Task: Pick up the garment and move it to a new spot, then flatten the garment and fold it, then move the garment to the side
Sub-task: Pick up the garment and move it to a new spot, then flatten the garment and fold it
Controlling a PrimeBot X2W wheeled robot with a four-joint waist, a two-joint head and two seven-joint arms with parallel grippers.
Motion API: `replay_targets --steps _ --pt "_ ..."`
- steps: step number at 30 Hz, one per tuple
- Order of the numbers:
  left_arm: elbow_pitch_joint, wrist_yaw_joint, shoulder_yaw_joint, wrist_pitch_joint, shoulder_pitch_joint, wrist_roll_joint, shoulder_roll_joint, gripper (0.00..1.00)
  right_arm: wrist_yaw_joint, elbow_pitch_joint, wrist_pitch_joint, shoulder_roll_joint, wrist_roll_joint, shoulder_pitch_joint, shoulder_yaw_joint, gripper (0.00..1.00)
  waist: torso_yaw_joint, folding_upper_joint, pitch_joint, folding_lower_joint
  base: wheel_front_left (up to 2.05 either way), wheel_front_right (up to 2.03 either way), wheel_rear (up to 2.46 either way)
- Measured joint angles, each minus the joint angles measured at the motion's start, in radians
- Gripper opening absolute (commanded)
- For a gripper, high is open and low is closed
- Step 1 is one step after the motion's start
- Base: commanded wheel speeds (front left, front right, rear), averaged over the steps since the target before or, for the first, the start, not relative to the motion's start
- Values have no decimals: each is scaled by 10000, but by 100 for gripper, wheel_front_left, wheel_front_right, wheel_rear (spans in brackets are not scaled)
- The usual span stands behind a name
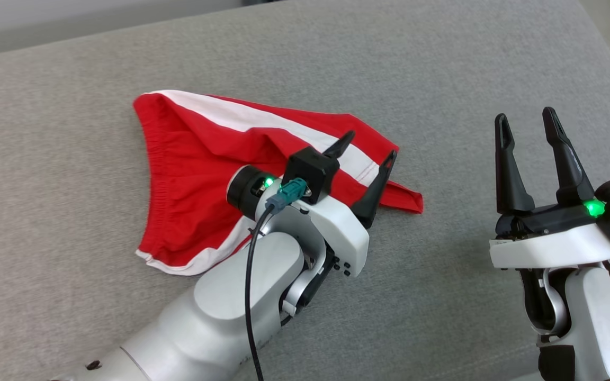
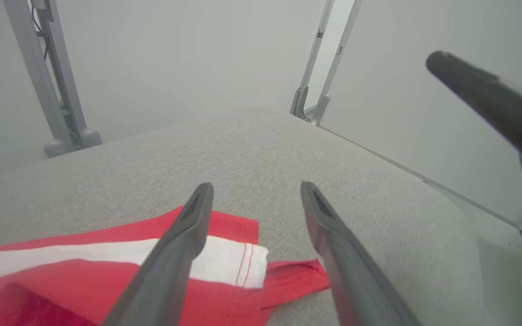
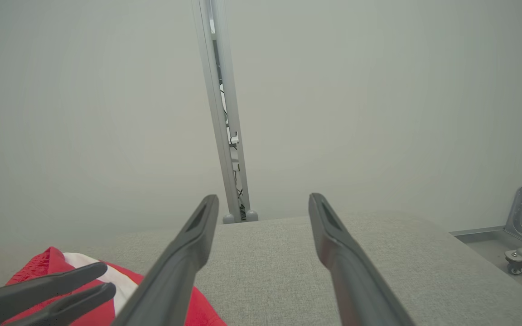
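At the middle of the grey fabric pad (image 1: 442, 79), rumpled red white-striped shorts (image 1: 194, 159) lie ungripped; left gripper (image 1: 367, 151) and right gripper (image 1: 525, 119) gape empty. Flattening looks next: pinch corners.

- Garment (image 1: 194, 174): soft matt cloth, creased.
- Surface (image 1: 442, 63) under garment: rough woven matt fabric.
- Fingers (image 1: 506, 169): smooth matt plastic.
- Forearm (image 1: 220, 307): smooth, slightly glossy shell.

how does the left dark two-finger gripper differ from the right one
The left gripper hangs over the corner of the red garment with white stripes; the right gripper is over bare grey fabric surface, clear of it. The left gripper's fingers slant rightward in the head view; the right gripper's point straight up. Both are open and empty.
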Motion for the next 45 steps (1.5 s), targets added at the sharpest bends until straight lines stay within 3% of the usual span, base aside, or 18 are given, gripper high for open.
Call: replay_targets --steps 5,11,16,21,27,32,38,45 --pt "121 257 625 -579 -285 -58 27 100 0 10 0 0 -253 151 -115 100 487 0 -304 0 0 0 0" --pt "-401 545 2150 -688 -41 477 968 100 -2 73 0 2 -673 512 -155 100 1067 0 -712 0 0 0 0" --pt "-1858 662 3986 -700 1592 1590 2163 100 -2 198 0 4 -978 1031 17 100 1615 0 -1270 0 0 0 0" --pt "-3103 581 5747 -700 3626 2403 2523 100 0 309 0 4 -1179 1487 90 100 2155 0 -1775 0 0 0 0" --pt "-3896 104 7273 -700 5862 3313 2008 100 0 504 0 4 -1292 1814 282 100 2601 0 -2306 0 0 0 0" --pt "-4061 -435 8180 -702 7023 4011 1189 100 0 621 0 4 -1342 2041 249 100 2874 0 -2561 -1 0 0 0" --pt "-3952 -1267 9039 -702 7617 4815 326 100 0 702 0 4 -1331 2212 263 100 3053 0 -2696 0 0 0 0" --pt "-3776 -1785 9340 -702 7590 5281 61 100 0 1005 0 -2 -1507 2227 270 100 3162 0 -2569 0 0 0 0"
